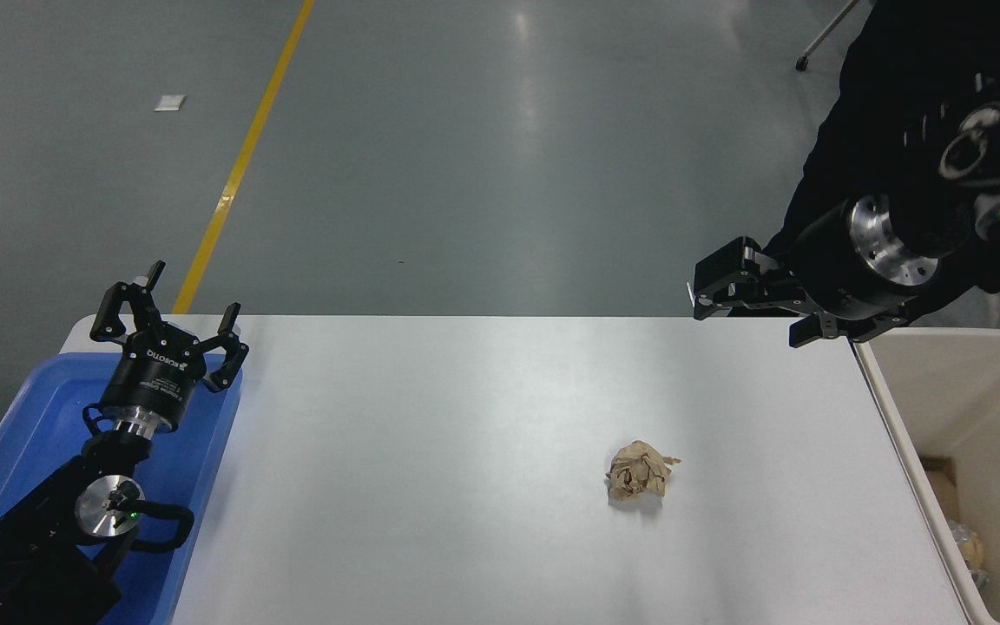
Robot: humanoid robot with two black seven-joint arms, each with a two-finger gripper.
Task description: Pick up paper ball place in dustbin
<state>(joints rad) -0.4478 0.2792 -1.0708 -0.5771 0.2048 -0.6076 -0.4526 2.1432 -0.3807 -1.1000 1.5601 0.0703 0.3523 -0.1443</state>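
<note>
The tan-brown paper ball point(639, 473) lies on the white table point(465, 486), right of centre. The cream-beige dustbin point(999, 391) stands against the table's right edge, with some paper scraps in its bottom. My right gripper point(750, 311) comes in from the upper right. It is open and empty, and hangs over the table's far right corner, well behind and to the right of the ball. My left gripper point(167, 314) is open and empty, parked over the blue tray at the lower left.
A shallow blue tray point(27, 417) sits at the table's left end under the left arm. A person in dark clothing point(899, 87) stands at the far right, behind my right arm. A yellow line point(244, 156) runs across the grey floor beyond the table.
</note>
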